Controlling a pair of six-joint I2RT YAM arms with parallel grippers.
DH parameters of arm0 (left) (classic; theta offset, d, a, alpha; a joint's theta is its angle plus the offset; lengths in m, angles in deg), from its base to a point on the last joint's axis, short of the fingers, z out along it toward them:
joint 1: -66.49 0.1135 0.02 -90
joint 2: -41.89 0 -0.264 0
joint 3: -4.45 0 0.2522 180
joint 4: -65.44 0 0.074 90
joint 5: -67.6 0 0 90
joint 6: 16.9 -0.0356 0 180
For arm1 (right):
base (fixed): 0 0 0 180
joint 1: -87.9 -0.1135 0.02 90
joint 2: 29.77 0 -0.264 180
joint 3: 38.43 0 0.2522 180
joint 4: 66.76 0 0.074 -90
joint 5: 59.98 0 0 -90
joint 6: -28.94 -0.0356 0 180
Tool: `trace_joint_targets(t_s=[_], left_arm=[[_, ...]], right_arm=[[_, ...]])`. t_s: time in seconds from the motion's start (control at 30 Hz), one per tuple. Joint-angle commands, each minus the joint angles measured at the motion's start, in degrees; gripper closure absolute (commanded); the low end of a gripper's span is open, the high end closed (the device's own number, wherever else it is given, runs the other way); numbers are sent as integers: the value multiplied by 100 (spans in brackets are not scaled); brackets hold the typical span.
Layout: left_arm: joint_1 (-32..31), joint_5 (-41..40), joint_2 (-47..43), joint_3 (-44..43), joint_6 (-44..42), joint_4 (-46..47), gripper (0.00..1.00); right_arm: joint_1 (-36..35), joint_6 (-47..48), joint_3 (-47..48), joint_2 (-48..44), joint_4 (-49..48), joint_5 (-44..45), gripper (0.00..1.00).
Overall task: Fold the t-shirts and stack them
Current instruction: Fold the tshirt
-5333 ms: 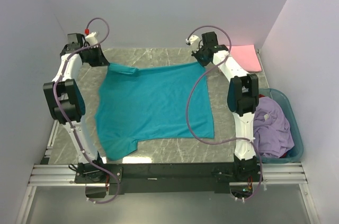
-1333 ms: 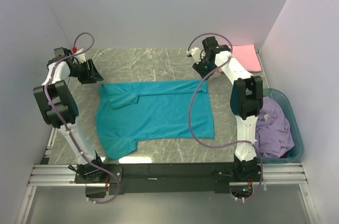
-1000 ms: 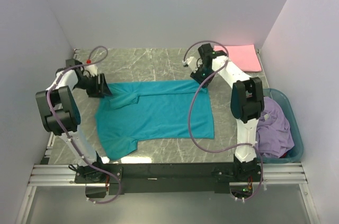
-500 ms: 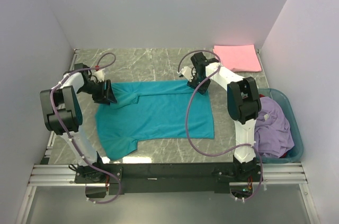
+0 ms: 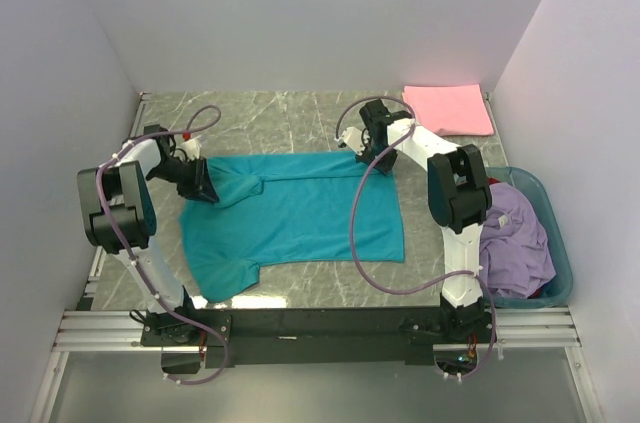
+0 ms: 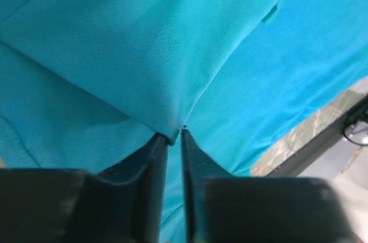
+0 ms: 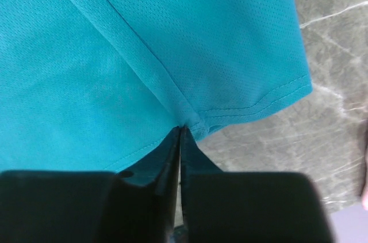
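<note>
Teal t-shirt [image 5: 300,211] lies spread over the middle of the tabletop [image 5: 300,113], with its far strip doubled back toward the near edge and one short sleeve pointing at the near-left corner. It is a thin, fine-mesh knit with a matte surface and stitched double hems. I judge it light, limp and slightly stretchy. It will drape and sag from any single hold, so it is best taken at two well-separated points on a hem or fold line, with the span between them kept taut.

The left gripper [image 6: 175,134] is pressed together on a raised peak of the cloth near the left edge, beside the folded sleeve. The fabric tents up into the pinch. The right gripper [image 7: 179,131] is pinched on the hemmed corner on the far-right side of the shirt, right at the seam ridge, where the doubled stitching gives a firmer bite.

The tabletop is hard, grey and marble-patterned, and probably smooth enough for cloth to slide on.

A pink t-shirt [image 5: 450,108] sits folded flat in the far-right corner. A lavender t-shirt [image 5: 515,238] is bunched in a rigid teal basket [image 5: 545,191] by the right edge.
</note>
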Motion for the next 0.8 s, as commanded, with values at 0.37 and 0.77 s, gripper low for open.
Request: trace_joint_targets(t_s=[0.37, 0.77], left_arm=[[514, 1103, 233, -406, 81, -1035, 99], [533, 884, 313, 139, 370, -517, 99]], right_arm=[[45, 241, -70, -416, -240, 215, 100], [45, 276, -210, -310, -38, 162, 100]])
